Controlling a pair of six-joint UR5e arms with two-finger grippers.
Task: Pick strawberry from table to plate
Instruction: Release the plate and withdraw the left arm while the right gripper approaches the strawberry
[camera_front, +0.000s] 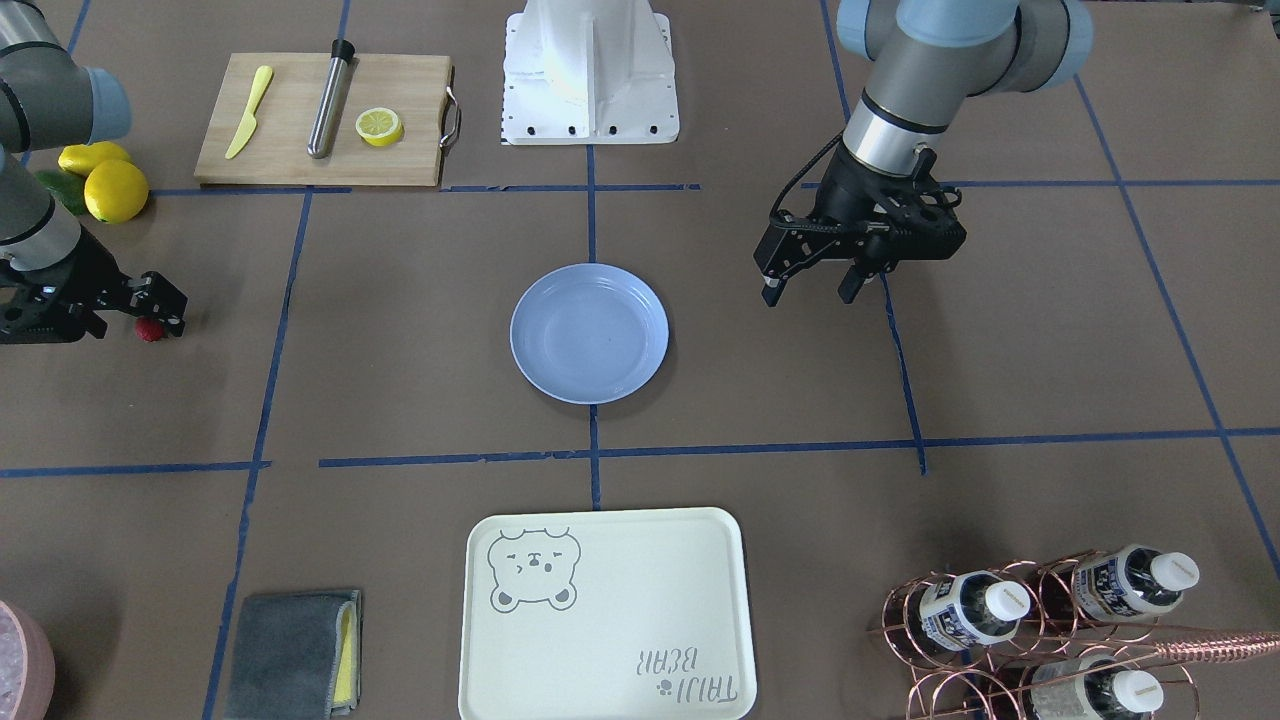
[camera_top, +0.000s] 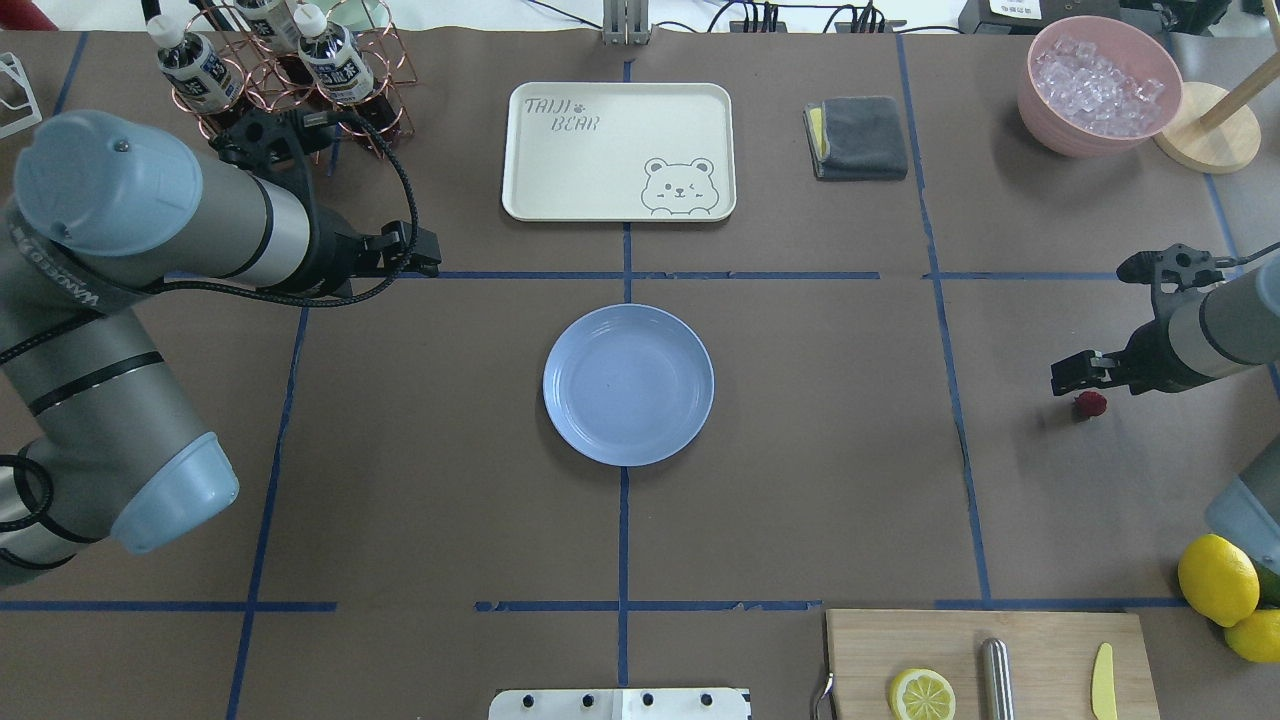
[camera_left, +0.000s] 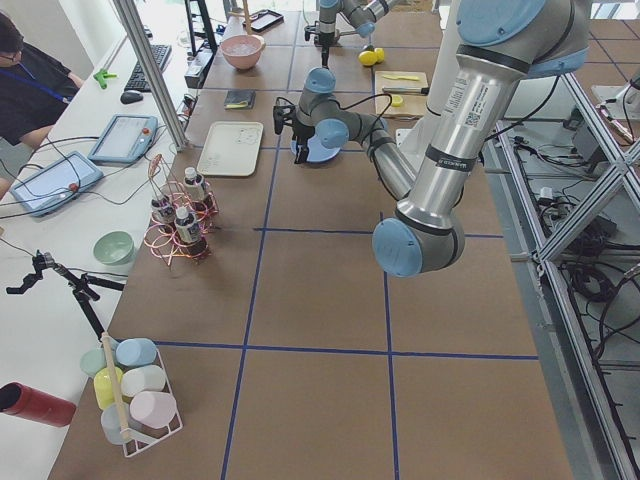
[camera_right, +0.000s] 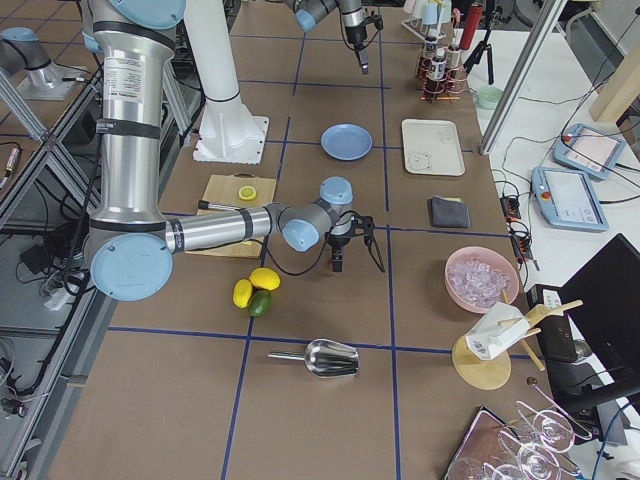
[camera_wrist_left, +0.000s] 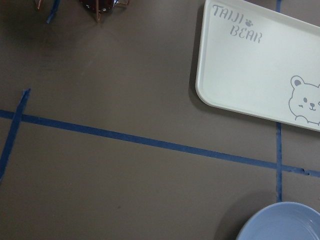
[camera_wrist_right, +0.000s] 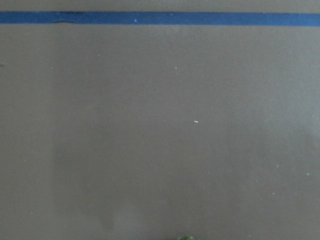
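Strawberry (camera_top: 1090, 403): lies on the surface (camera_top: 800, 450) toward its right end, well apart from the empty plate (camera_top: 628, 385).
Right jaws: just beside the strawberry, low over it. They are open.
Left jaws: spread open, holding nothing, on the plate's other side.
Step in hand: the grasp, we judge.
Doing it well: we centre the right jaws over the strawberry, close gently so it neither rolls nor squashes, then lift clear.

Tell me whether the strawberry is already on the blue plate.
No, the strawberry is well off to one side of the table, apart from the plate, which is bare.
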